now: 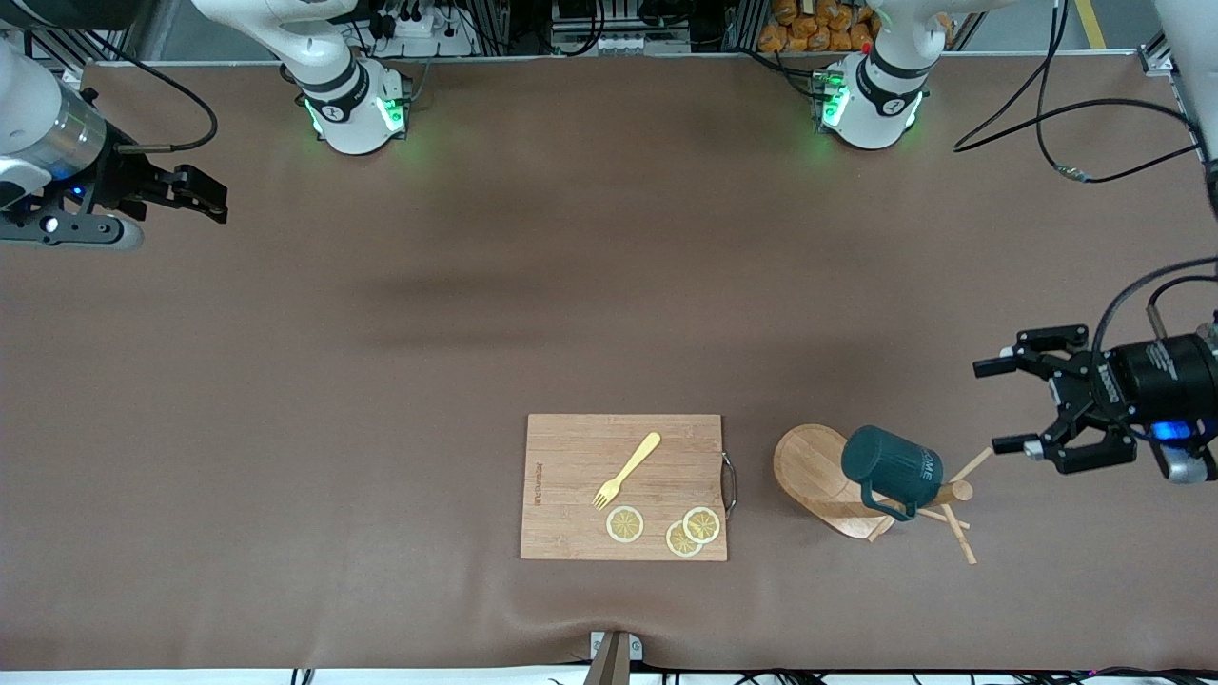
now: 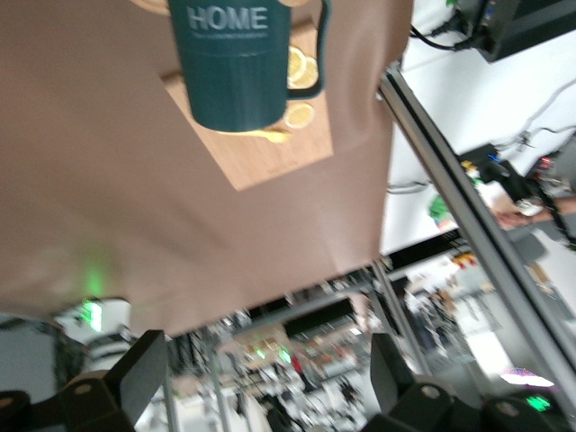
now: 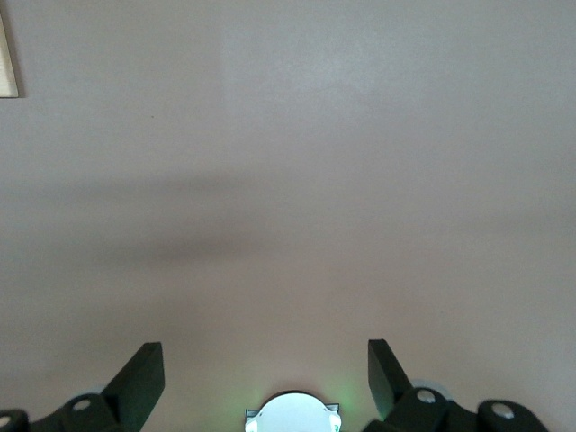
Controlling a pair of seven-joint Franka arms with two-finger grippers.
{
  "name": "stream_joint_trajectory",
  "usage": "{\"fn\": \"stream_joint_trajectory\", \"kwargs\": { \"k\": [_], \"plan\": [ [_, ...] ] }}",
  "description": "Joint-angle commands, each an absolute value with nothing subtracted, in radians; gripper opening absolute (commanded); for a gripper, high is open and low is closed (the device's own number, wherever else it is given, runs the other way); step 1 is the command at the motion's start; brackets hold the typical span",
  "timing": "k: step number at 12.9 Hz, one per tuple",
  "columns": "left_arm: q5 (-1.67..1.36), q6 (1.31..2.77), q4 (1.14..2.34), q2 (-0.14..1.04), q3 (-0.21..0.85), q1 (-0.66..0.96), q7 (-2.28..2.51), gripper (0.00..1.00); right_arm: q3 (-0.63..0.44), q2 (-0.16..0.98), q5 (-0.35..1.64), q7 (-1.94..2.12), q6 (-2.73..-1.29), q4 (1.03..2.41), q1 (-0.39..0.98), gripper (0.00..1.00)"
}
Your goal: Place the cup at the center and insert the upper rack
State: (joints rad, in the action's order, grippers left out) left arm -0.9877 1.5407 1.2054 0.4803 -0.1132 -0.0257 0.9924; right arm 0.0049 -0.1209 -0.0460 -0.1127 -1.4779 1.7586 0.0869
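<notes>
The dark teal cup (image 1: 893, 466) with white lettering hangs among the pegs of the upper rack (image 1: 811, 468), a light wooden mug tree with an oval base. The rack stands beside the cutting board, toward the left arm's end of the table. My left gripper (image 1: 995, 405) is open and empty just off the rack's peg tips. Its wrist view shows the cup (image 2: 229, 67) well clear of the open left gripper (image 2: 267, 378). My right gripper (image 1: 221, 202) waits open and empty over the right arm's end of the table; in its own view the right gripper (image 3: 265, 378) has only bare mat under it.
A rectangular wooden cutting board (image 1: 571, 504) lies near the table's front edge, carrying a yellow fork (image 1: 628, 468) and three lemon slices (image 1: 625, 524). Black cables (image 1: 1075, 143) trail over the mat near the left arm's base.
</notes>
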Motion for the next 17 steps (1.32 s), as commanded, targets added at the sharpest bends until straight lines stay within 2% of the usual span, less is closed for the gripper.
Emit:
{"fn": "stream_joint_trajectory", "kwargs": {
  "k": [1,6,12,14,17],
  "plan": [
    [-0.788,1.528,1.233,0.394,-0.046,-0.025,0.937,1.0,0.006,-0.135,-0.058,-0.132,-1.474,1.766,0.094,1.0],
    [-0.425,1.516,1.235,0.313,0.075,-0.026,0.881,1.0,0.006,-0.133,-0.058,-0.132,-1.476,1.766,0.094,1.0],
    [-0.103,1.47,1.239,0.273,0.11,-0.011,0.562,1.0,0.006,-0.13,-0.058,-0.132,-1.48,1.767,0.094,1.0],
    [-0.031,1.47,1.258,0.247,0.097,0.014,0.424,1.0,0.006,-0.129,-0.054,-0.133,-1.485,1.767,0.095,1.0],
    [-0.025,1.473,1.371,0.134,0.029,0.038,0.353,1.0,0.008,-0.127,-0.043,-0.137,-1.499,1.767,0.095,1.0]
  ]
}}
